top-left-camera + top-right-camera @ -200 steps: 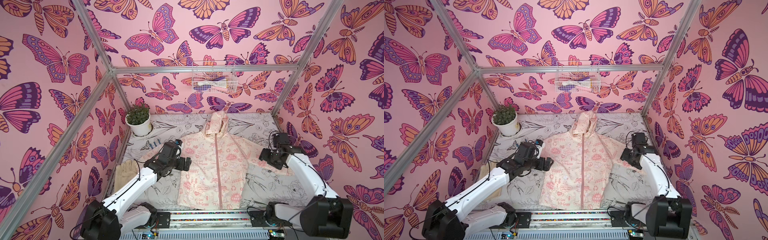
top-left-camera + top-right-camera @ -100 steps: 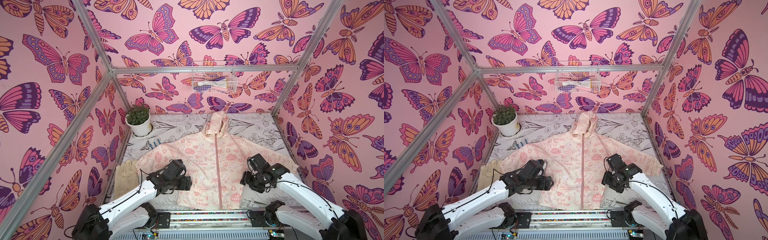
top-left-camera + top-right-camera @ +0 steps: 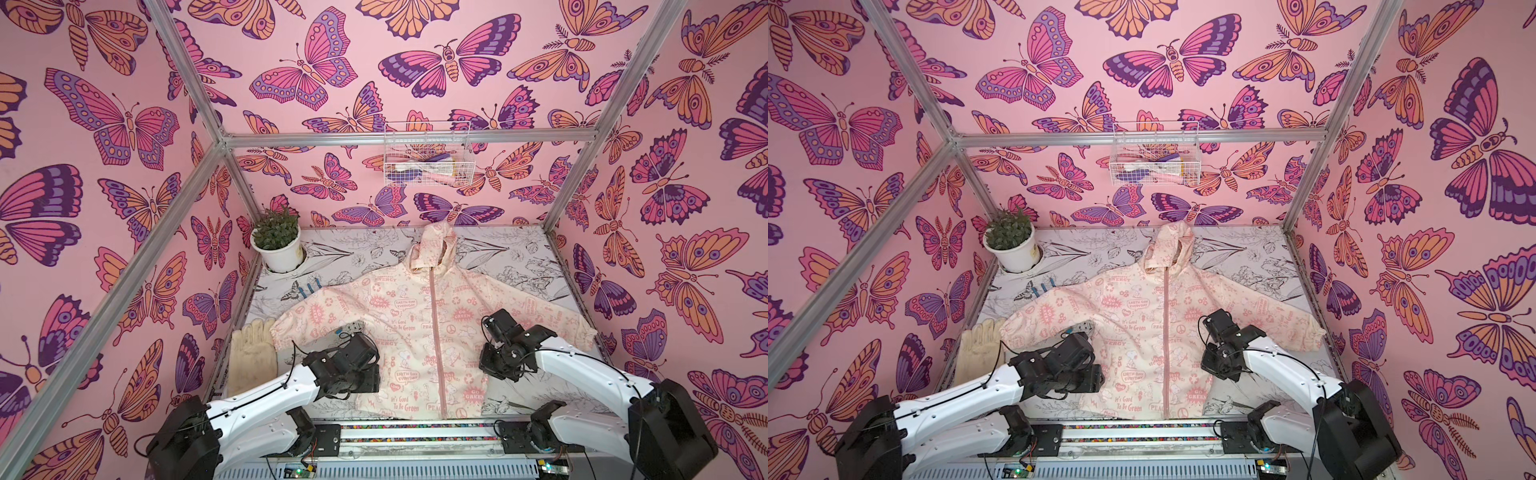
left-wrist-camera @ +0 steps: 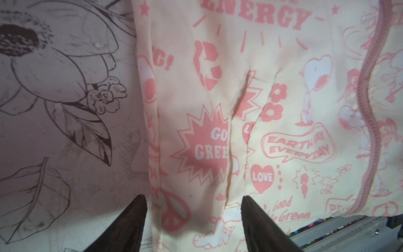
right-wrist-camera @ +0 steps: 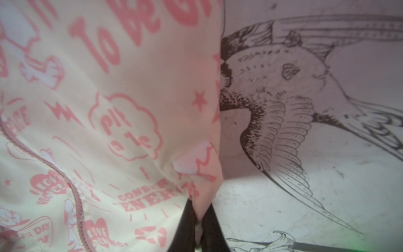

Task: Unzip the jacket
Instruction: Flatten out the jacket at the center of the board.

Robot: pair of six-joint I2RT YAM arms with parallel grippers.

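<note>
The cream-pink jacket (image 3: 415, 332) (image 3: 1142, 332) lies flat on the printed table, hood to the back, its pink zipper (image 3: 434, 332) (image 3: 1166, 332) closed along the whole front. My left gripper (image 3: 368, 376) (image 4: 194, 203) is low over the jacket's left side edge, open, its dark fingers (image 4: 135, 218) straddling the seam without pinching it. My right gripper (image 3: 488, 365) (image 5: 199, 209) is at the jacket's right side edge, shut on a raised fold of its fabric (image 5: 202, 174). The zipper (image 4: 370, 109) (image 5: 74, 196) runs well apart from both grippers.
A beige work glove (image 3: 251, 353) lies at the near left, beside the left arm. A potted plant (image 3: 278, 249) stands at the back left, with a blue-handled tool (image 3: 305, 289) near it. A wire basket (image 3: 428, 162) hangs on the back wall. A metal rail (image 3: 415, 432) borders the front edge.
Both arms came down from the sleeves to the jacket's lower sides. The right gripper has shut on the fabric edge. The left jaws have narrowed but remain open.
</note>
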